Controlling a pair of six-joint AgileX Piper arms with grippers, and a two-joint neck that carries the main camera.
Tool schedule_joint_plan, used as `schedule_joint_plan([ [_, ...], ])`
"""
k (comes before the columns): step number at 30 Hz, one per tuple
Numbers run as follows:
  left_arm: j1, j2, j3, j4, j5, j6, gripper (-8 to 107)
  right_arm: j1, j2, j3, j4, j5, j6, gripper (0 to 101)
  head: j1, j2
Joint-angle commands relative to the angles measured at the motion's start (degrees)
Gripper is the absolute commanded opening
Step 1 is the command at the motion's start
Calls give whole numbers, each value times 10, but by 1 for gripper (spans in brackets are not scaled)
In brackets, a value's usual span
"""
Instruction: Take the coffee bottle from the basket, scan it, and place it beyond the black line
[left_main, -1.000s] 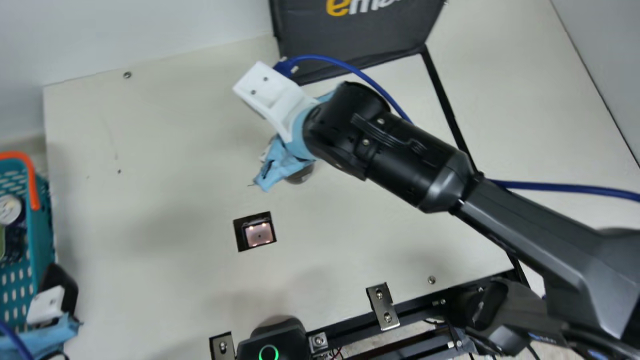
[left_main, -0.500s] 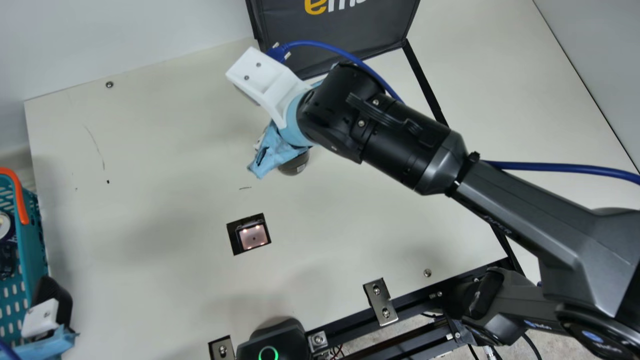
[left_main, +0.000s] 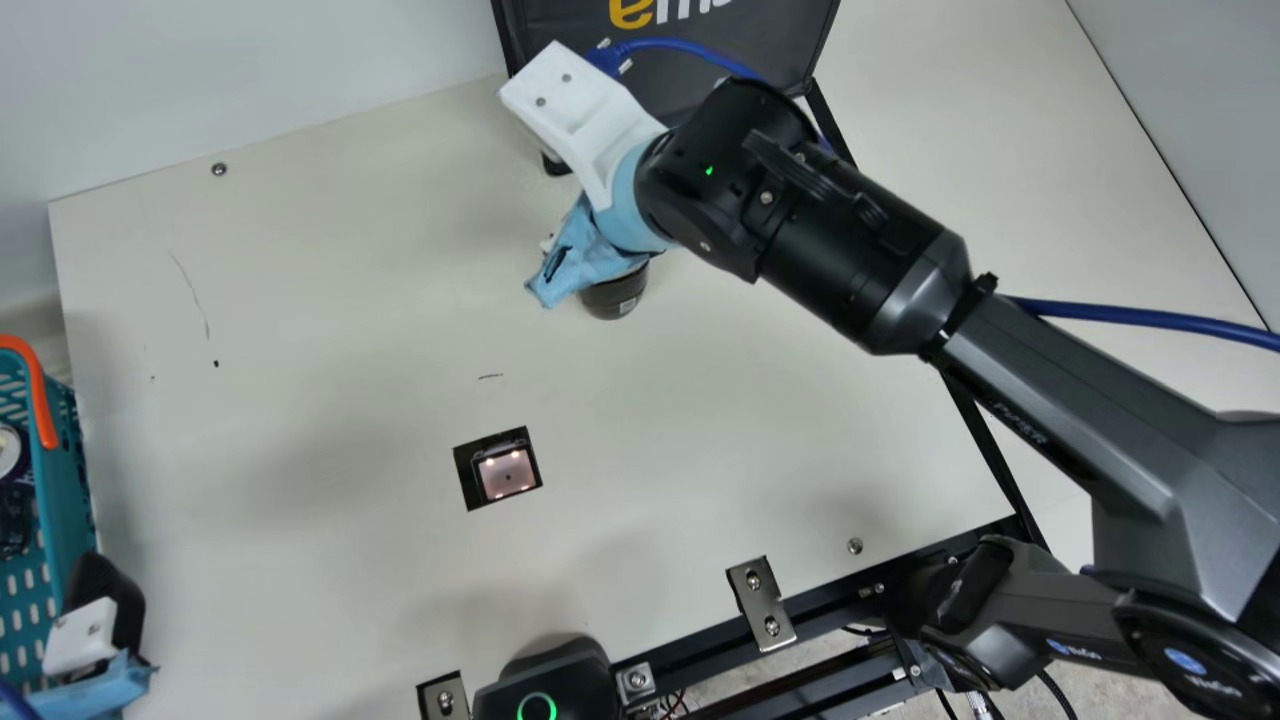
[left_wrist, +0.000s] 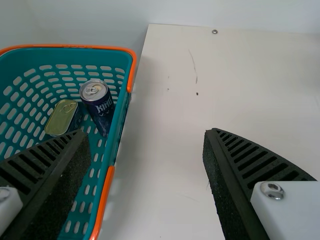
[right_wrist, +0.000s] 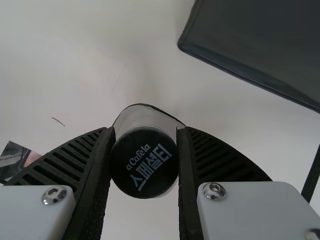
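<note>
Taking the scanner window (left_main: 507, 475) as datum, the coffee bottle (right_wrist: 145, 162) is found farther from the robot than the window and somewhat to its right, well apart from it. The right gripper (right_wrist: 146, 131) is closed on the bottle, one ribbed finger at either side near the black cap. This hold presumably serves to leave the lower body exposed, both for reading a code and for setting the base down first. Whether the base touches the table (left_main: 330, 420) cannot be determined. The black line (left_main: 980, 440) runs to the right of the window; the bottle is on the window's side of it, so placement is not complete. Whether a scan has registered cannot be established; if it has, the next move should be rightward across the line, with care not to clip the dark panel (left_main: 690, 60) beyond the window. The left gripper (left_wrist: 146, 134) stands empty with its fingers wide apart, left of the window beside the basket (left_wrist: 122, 115), a position judged suitable for keeping the right arm's working area unobstructed.
</note>
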Motion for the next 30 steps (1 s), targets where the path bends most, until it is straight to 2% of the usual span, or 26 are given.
schedule_joint_plan([
  [1,0,0,0,0,0,0,90,-8,-1,2,0,1,-1,0,-15,-1],
  [30,0,0,0,0,0,0,90,-146,-23,28,19,-6,-29,0,-15,-1],
])
